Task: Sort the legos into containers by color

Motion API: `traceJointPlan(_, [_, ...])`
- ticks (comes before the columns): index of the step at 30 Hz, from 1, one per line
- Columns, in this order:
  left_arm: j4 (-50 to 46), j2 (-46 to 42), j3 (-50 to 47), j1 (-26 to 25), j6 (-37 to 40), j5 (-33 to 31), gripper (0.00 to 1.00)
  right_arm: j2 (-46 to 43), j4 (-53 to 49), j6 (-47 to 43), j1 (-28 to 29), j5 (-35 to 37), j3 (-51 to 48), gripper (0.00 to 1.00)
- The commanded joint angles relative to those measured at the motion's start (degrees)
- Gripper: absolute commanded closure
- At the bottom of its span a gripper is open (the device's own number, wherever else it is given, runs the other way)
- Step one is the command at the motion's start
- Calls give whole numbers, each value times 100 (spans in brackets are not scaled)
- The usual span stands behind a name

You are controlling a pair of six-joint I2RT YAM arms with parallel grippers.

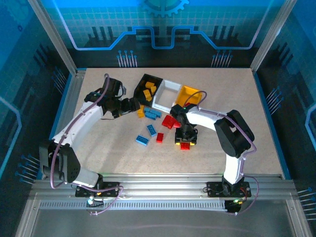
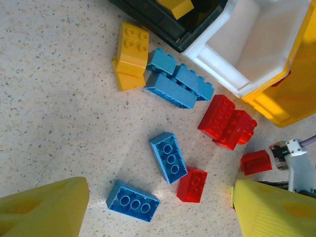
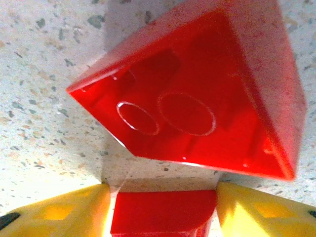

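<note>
Loose legos lie on the table in front of three containers: a black bin [image 1: 148, 85] with yellow bricks in it, a white bin [image 1: 170, 84] and a yellow bin [image 1: 190, 94]. My right gripper [image 1: 184, 142] is down at the table, closing on a red lego [image 3: 163, 212] between its yellow fingers. Just beyond it another red lego [image 3: 197, 94] lies upside down. My left gripper [image 2: 160, 190] hangs open left of the yellow bricks by the black bin, holding nothing.
Yellow bricks [image 2: 131, 54] and stacked blue bricks [image 2: 177, 84] lie close to the black bin [image 2: 163, 22]. A red cluster [image 2: 227, 121] sits under the corner of the white bin [image 2: 222, 64] and the yellow bin [image 2: 291, 94]. The two arms work close together mid-table.
</note>
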Motion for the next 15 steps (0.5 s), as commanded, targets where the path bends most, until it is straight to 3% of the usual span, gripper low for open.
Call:
traceJointPlan(1, [-120, -128, -120, 15, 133, -44, 22, 103, 17, 199, 182, 162, -166, 44])
traceJointPlan(8, [4, -124, -246, 14, 59, 44, 22, -150, 88, 300, 316, 169, -353, 56])
traceJointPlan(15, [-17, -155, -300, 14, 45, 75, 21, -544, -108, 187, 292, 265, -108, 57])
